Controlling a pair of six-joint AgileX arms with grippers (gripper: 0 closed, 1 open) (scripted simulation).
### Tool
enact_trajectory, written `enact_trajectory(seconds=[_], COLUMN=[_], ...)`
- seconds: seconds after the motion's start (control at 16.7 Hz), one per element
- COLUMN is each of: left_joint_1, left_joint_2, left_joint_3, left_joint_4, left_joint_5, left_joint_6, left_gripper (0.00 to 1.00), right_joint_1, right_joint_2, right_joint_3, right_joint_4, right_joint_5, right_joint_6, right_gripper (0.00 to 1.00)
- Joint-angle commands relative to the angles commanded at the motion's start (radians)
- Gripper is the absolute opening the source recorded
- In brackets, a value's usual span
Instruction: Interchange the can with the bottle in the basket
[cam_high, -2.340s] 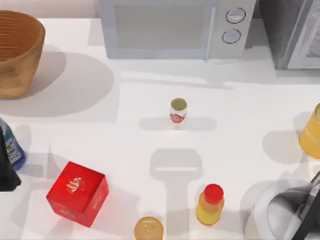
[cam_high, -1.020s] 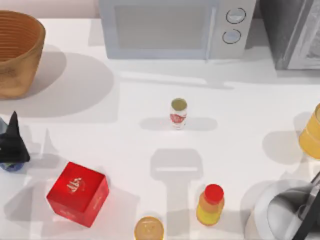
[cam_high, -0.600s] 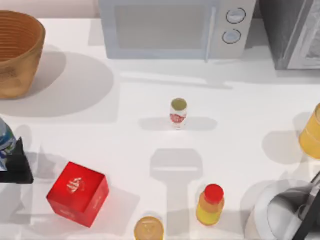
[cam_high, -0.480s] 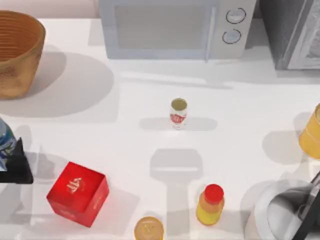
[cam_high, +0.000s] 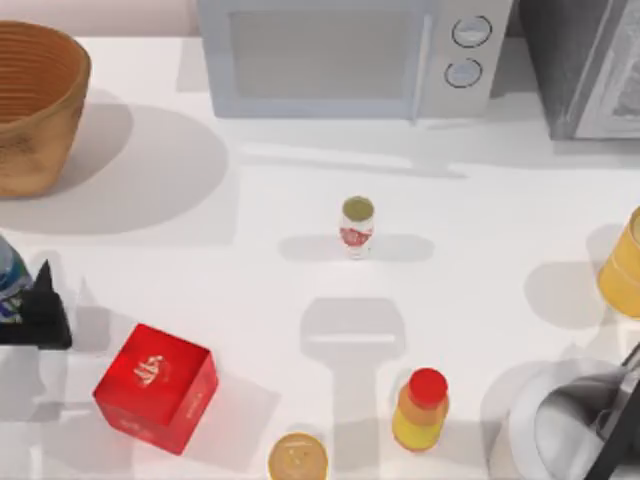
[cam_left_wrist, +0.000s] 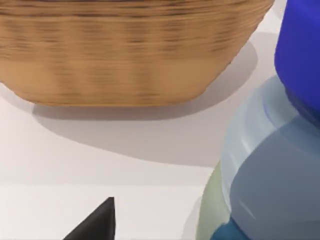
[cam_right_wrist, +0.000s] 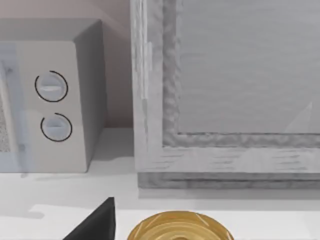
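Observation:
The slim white can (cam_high: 357, 226) with red markings stands upright near the table's middle. At the far left edge stands the blue-tinted bottle (cam_high: 9, 283), on the table in front of the wicker basket (cam_high: 35, 100) and outside it. My left gripper (cam_high: 43, 317) sits right beside the bottle, open. In the left wrist view the bottle (cam_left_wrist: 267, 170) with its blue cap looms close, one dark fingertip (cam_left_wrist: 97, 222) stands clear of it, and the basket (cam_left_wrist: 125, 55) lies beyond. My right arm (cam_high: 585, 425) is parked at the front right, with one fingertip (cam_right_wrist: 97, 222) in its wrist view.
A microwave (cam_high: 340, 55) and a grey appliance (cam_high: 590, 60) line the back. A red box (cam_high: 155, 388), an amber-topped can (cam_high: 297, 460) and a yellow-orange bottle with a red cap (cam_high: 420, 410) stand along the front. An orange container (cam_high: 622, 262) is at the right edge.
A second ago my left gripper was already beside the bottle at the left edge; it has barely moved since. Can and right arm have not moved.

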Motion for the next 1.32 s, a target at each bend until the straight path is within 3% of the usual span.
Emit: enact_trajectory(seconds=[0.48, 0.84, 1.32], left_joint_1=[-0.029, -0.030, -0.030], left_joint_2=[0.213, 0.235, 0.235], left_joint_3=[0.079, 0.080, 0.080], left_joint_4=[0.130, 0.152, 0.152], left_joint_5=[-0.025, -0.025, -0.025], left_joint_6=[-0.007, -0.008, -0.008], left_gripper=[1.00, 1.00, 0.40], right_joint_1=[0.000, 0.000, 0.000], right_joint_2=[0.000, 0.000, 0.000], right_joint_3=[0.000, 0.000, 0.000], right_joint_4=[0.000, 0.000, 0.000], right_joint_5=[0.000, 0.000, 0.000], right_joint_6=[0.000, 0.000, 0.000], right_gripper=[1.00, 1.00, 1.00])
